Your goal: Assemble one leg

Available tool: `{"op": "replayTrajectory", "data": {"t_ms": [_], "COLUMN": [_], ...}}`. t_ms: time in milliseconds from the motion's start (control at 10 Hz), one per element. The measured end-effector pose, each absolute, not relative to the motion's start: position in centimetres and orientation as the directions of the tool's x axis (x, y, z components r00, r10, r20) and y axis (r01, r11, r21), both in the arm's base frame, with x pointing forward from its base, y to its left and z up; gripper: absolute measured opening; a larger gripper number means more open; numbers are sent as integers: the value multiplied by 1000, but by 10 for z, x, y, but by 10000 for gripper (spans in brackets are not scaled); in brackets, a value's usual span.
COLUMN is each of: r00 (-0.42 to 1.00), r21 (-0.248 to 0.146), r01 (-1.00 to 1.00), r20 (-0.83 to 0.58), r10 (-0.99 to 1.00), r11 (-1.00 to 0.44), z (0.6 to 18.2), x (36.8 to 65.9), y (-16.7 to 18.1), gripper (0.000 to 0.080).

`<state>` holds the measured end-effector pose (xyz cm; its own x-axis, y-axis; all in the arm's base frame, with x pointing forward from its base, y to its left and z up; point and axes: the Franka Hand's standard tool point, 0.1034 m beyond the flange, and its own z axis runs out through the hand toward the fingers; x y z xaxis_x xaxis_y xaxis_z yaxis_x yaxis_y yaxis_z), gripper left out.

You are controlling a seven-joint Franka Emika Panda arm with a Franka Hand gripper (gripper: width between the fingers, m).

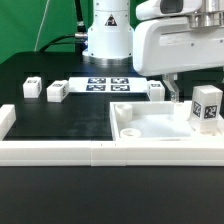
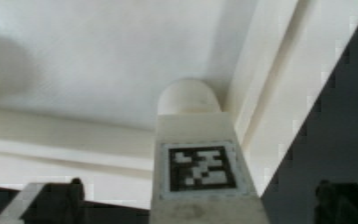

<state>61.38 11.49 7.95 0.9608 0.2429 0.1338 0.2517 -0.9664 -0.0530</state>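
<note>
A leg (image 1: 207, 106), a small white post with a black-and-white tag, stands upright at the near corner of the large white panel (image 1: 160, 124) on the exterior view's right. I cannot tell whether its foot sits in a corner socket. My gripper (image 1: 205, 97) hangs over it and straddles its top. Both dark fingers show apart from the leg. In the wrist view the leg (image 2: 202, 150) runs between the two fingertips (image 2: 69, 192) with dark gaps on both sides, over the panel (image 2: 87, 60). The gripper (image 2: 197, 205) is open.
Three more legs lie on the black table: two (image 1: 31, 87) (image 1: 57, 92) on the exterior view's left, one (image 1: 156, 91) behind the panel. The marker board (image 1: 105, 84) lies before the robot base (image 1: 108, 35). A white wall (image 1: 60, 150) runs along the front.
</note>
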Motion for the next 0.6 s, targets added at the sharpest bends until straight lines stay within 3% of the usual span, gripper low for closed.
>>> {"op": "replayTrajectory", "data": {"t_ms": [200,600], "r00": [967,968], "r21": [-84,-74], "r01": [251,253], "r20": [-18,28], "r10": [254,251], "r11": [-964,-965], "z": [85,84], "x": [616,627], "y": [120,120], "gripper": [649,649]}}
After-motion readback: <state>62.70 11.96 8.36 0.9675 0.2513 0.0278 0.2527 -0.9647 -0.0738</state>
